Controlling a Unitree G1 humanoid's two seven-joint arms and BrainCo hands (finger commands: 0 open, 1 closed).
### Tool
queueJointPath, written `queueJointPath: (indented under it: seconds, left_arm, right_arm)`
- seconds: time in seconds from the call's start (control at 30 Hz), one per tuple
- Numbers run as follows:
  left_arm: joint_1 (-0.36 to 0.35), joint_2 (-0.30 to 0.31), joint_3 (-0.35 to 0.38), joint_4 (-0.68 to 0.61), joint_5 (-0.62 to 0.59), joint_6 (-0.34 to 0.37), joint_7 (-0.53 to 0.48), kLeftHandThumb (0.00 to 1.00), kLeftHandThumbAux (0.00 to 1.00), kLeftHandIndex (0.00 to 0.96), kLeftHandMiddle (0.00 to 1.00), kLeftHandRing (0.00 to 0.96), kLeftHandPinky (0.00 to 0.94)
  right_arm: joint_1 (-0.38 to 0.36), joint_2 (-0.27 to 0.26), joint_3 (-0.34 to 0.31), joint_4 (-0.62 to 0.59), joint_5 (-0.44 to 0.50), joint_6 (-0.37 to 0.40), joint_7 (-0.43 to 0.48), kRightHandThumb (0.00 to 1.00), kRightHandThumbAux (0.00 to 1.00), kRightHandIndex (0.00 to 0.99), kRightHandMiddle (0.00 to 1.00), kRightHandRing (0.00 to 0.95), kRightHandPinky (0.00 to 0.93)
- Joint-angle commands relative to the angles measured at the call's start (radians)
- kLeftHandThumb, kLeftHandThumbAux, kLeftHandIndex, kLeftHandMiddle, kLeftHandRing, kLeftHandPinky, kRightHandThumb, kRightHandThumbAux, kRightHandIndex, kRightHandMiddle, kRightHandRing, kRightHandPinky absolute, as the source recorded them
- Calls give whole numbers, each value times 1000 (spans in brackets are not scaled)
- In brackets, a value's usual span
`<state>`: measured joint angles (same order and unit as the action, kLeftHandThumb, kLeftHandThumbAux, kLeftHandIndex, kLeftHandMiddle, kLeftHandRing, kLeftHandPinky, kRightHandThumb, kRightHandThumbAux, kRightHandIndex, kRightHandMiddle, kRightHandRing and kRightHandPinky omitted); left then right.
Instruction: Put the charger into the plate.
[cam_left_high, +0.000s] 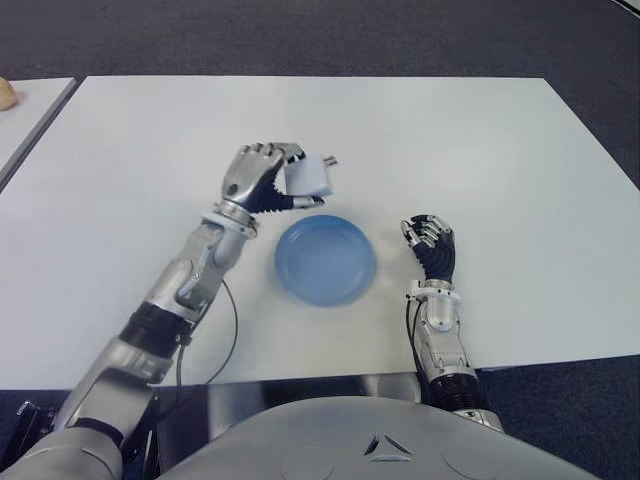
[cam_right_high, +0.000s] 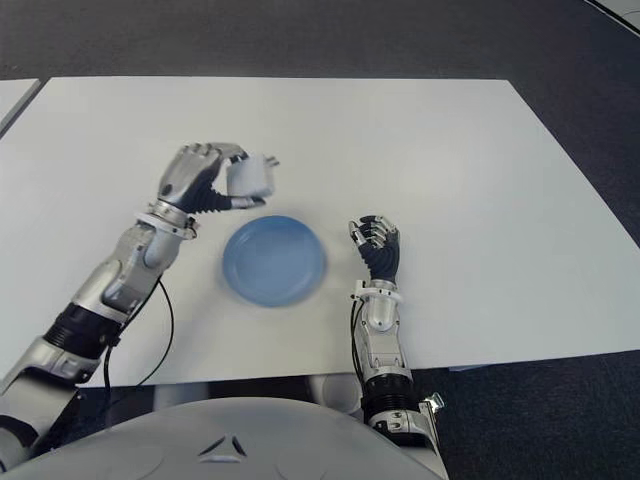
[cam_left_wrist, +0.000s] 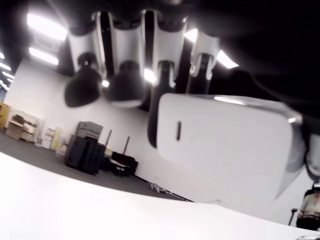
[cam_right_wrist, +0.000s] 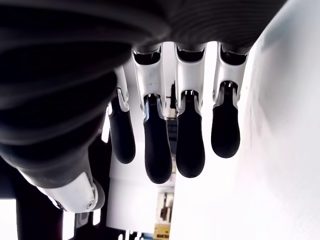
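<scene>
Gripping the small white plastic charger (cam_left_high: 308, 176) in our left hand (cam_left_high: 262, 180), we hold it above the table, just behind the round blue plate (cam_left_high: 325, 259) — rigid, probably light, smooth-sided, best pinched across its flat faces. Our right hand (cam_left_high: 430, 243) hangs loosely curled and empty right of the plate.

Head stereo looks down; wrist cameras close.

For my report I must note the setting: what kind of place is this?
Probably a lab or office workroom. A plain white table stands on dark carpet, and the left wrist view shows ceiling strip lights and stored equipment cases along a white wall.
</scene>
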<state>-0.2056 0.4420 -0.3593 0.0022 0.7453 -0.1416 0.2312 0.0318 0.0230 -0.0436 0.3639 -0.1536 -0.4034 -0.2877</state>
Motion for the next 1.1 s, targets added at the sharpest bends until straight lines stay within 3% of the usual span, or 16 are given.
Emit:
queueJointPath:
  seconds: [0.03, 0.4, 0.7, 1.1]
  left_arm:
    - [33, -10, -21, -15, 22, -6, -43, 850, 670, 395, 538, 854, 806]
    - [-9, -19, -102, 174, 114, -107, -1, 850, 669, 397, 545, 860, 850]
    - [-53, -50, -159, 360, 153, -139, 48, 850, 669, 397, 545, 859, 852]
    - [-89, -65, -191, 488, 165, -144, 76, 850, 670, 395, 542, 852, 850]
  right_arm:
    - [3, 3, 4, 3, -3, 16, 0, 705, 729, 430, 600, 609, 604]
    - [7, 9, 6, -10, 8, 9, 9, 705, 729, 429, 593, 606, 602]
    - [14, 9, 4, -22, 22, 7, 30, 705, 729, 429, 592, 605, 602]
    - [8, 3, -3, -4, 16, -16, 24, 705, 729, 430, 586, 597, 591]
